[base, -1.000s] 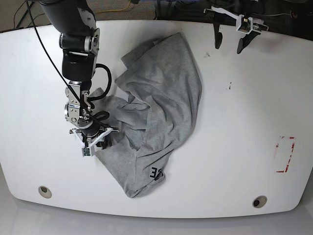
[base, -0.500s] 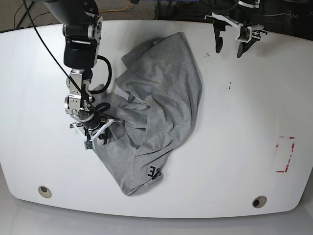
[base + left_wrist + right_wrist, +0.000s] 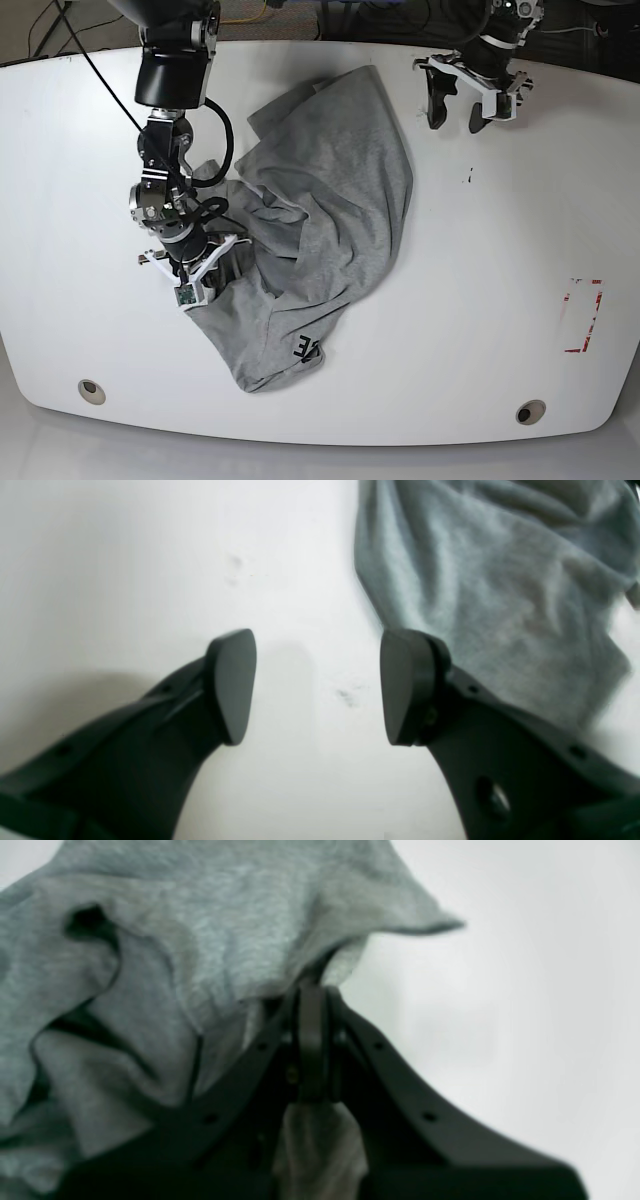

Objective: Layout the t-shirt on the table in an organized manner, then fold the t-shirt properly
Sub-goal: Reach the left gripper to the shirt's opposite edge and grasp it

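at the left of the base view the right gripper (image 3: pixel 205 262) has its black fingers (image 3: pixel 311 1040) clamped together on a bunched fold of the light heather-grey cotton t-shirt (image 3: pixel 330 200). over the last second this gripper has turned and lifted its fold: the lower hem, with its bit of black block lettering (image 3: pixel 306 349), has slid a little leftward, and the lower part of the cloth looks somewhat more stretched out. the shirt lies left of centre on the large white smooth tabletop (image 3: pixel 500 260), still crumpled, with deep overlapping folds and one flap turned over the middle, so by my reading the laying-out step is only under way and no folding has begun.

further right, at the far edge, the left gripper (image 3: pixel 458 98) has come down and in toward the shirt from the back of the tabletop. its dark rounded fingers (image 3: pixel 232 685) stand well apart with nothing between them, hovering over bare tabletop with the shirt's edge just beside one fingertip in the left wrist view. it looks set to take a second hold, which spreading would need.

the cloth is soft, matte and finely flecked, and drapes in loose ridges. the tabletop is hard and glossy with a few dark specks.
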You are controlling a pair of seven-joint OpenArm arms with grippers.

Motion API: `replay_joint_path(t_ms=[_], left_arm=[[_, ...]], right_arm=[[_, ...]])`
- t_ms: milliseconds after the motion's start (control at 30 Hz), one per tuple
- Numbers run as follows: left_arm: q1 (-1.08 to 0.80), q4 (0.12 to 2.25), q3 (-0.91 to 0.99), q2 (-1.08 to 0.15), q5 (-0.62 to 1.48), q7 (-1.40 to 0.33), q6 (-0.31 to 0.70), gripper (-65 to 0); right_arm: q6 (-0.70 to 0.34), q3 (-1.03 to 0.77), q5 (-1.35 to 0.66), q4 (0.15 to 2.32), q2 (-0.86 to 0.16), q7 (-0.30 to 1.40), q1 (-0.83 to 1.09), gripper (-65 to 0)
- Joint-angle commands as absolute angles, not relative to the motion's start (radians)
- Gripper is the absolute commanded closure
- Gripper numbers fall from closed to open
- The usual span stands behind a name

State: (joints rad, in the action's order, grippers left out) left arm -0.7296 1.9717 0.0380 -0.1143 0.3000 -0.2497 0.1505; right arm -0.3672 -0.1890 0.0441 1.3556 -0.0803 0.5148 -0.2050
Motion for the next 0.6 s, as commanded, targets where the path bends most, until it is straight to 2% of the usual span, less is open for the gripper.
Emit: replay_joint_path(t_ms=[0,100,233,567], left_arm=[[-0.716,1.989,0.035,-0.114,0.328,-0.271,0.2,-37.1],[-0.693,1.989,0.035,-0.111,0.354,-0.34,0.285,-37.1],[-0.653,1.989,0.033,-0.108,0.374,-0.406,0.332,-37.1],[-0.568,1.965,0.019,-0.108,0.378,-0.607,0.34,-37.1]], right_arm=[[-0.366,-0.193,0.03,1.402,-0.09,0.509,-0.22,0.0],[-0.366,-0.193,0.035,1.431,-0.07,0.524,-0.206,0.0],[-0.366,-0.193,0.035,1.477,-0.065,0.53,-0.191,0.0],[-0.367,-0.193,0.03,1.598,-0.061,0.588,-0.159,0.0]])
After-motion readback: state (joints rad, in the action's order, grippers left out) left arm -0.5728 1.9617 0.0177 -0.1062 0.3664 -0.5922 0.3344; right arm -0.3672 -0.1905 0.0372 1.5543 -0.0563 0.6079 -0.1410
